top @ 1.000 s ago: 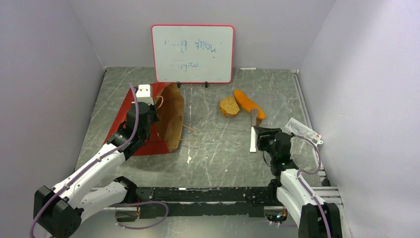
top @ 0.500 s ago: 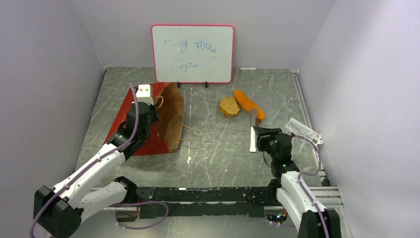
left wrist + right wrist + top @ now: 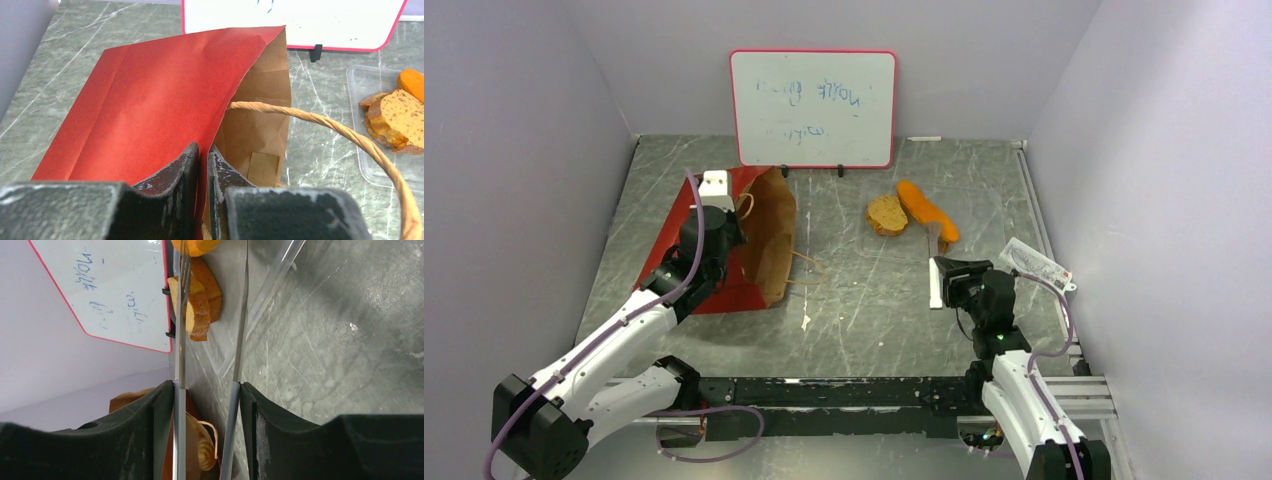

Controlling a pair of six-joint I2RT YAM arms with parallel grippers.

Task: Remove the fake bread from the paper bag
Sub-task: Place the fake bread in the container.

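Observation:
The paper bag (image 3: 764, 240) lies on its side at the left, red outside, kraft mouth facing right, and shows in the left wrist view (image 3: 150, 100). My left gripper (image 3: 727, 232) (image 3: 202, 155) is shut on the bag's upper rim. A tan roll (image 3: 207, 450) shows inside the bag. The round brown slice (image 3: 887, 214) (image 3: 400, 117) (image 3: 197, 310) and long orange loaf (image 3: 924, 210) (image 3: 412, 82) (image 3: 197, 245) lie on a clear tray (image 3: 984, 215). My right gripper (image 3: 951, 270) (image 3: 207, 387), part open, holds metal tongs (image 3: 936, 262) (image 3: 180, 315), whose tips are apart and reach toward the loaf.
A whiteboard (image 3: 814, 108) stands at the back. A white packet (image 3: 1034, 262) lies at the right edge beside my right arm. The bag's loop handle (image 3: 350, 135) arches over its mouth. Walls close in on three sides.
My right arm has shifted slightly, still holding the tongs near the loaf. The left arm and the bag have not moved.

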